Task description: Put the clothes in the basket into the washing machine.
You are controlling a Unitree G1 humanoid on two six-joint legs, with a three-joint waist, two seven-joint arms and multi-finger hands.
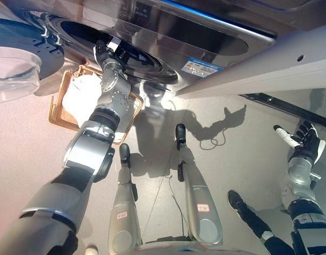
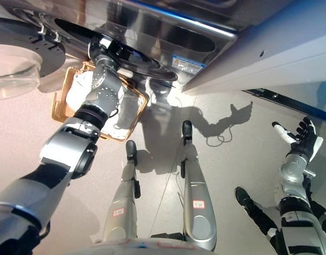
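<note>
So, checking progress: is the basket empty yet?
No. White clothes lie in the wicker basket on the floor.

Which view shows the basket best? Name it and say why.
The right eye view: the basket shows its near rim and right corner past the left arm, white clothes inside. The left eye view shows the same basket, with the arm covering more of its right side.

Washing machine [image 1: 168, 32]: standing across the top, door [image 1: 16, 58] hanging open at far left
Basket [image 1: 59, 109]: sitting on the floor [image 1: 216, 159] below the drum opening [image 1: 125, 56]
Clothes [image 1: 80, 95]: lying in the basket
Left hand [image 1: 105, 50]: reaching at the opening
Right hand [image 1: 303, 139]: hanging far right, well apart
</note>
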